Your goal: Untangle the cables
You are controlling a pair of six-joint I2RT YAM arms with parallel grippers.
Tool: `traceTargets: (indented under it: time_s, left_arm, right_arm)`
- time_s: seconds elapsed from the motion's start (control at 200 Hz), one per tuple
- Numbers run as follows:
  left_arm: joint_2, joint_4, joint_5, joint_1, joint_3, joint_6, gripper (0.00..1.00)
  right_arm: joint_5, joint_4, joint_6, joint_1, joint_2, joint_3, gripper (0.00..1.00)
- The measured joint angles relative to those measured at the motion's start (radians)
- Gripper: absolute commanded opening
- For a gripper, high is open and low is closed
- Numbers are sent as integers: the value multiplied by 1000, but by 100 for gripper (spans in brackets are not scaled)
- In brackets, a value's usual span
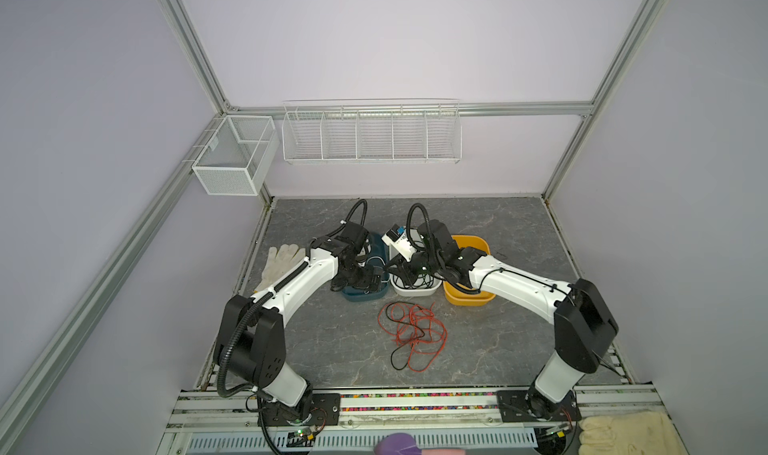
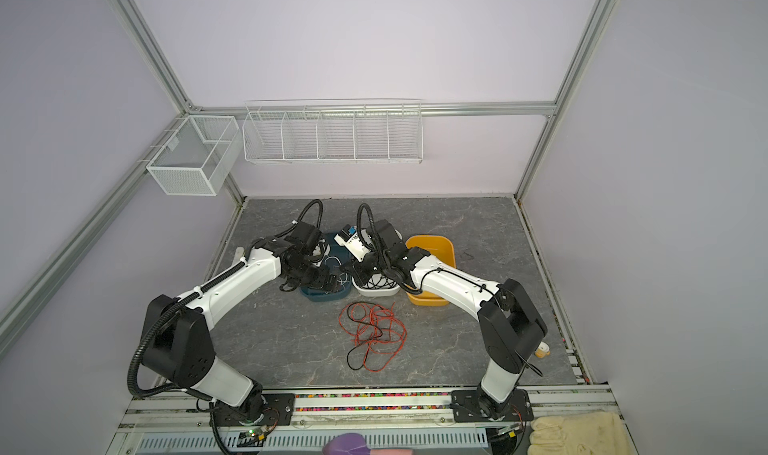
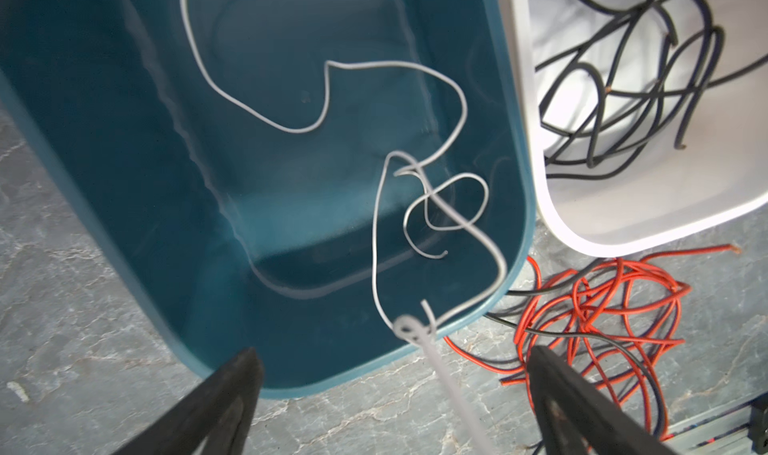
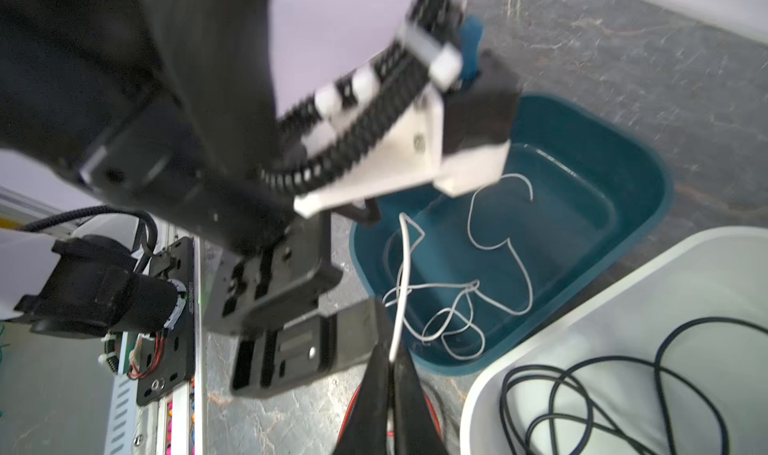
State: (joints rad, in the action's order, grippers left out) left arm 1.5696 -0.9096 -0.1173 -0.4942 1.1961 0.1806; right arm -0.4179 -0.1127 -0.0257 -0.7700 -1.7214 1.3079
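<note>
"Two grippers: how did they stand?"

"The right gripper (image 4: 392,361) pinched the white cable (image 4: 401,274) well above the blue bin's (image 3: 124,183) rim. The left gripper (image 3: 394,352) gaped, empty. The red and black cables (image 1: 411,332) lay tangled toward the table's (image 1: 519,349) front edge."

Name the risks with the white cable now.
The right claw is shut on the white cable, which crosses itself in the teal bin; pulling may tighten the loops. The cable hangs from the claw into the bin, so a pull might drag the loops out. The open left claw sits close; arms may collide.
</note>
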Motion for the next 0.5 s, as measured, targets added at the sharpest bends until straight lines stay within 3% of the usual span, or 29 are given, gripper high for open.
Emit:
traceTargets:
  time_s: [0.23, 0.5]
  left_arm:
    - [-137, 4, 6, -12, -63, -2, 99]
    - [-469, 93, 34, -12, -232, 0, 99]
  right_arm:
    - [-11, 8, -8, 18, -82, 83, 7]
    - [-29, 26, -40, 26, -179, 122, 7]
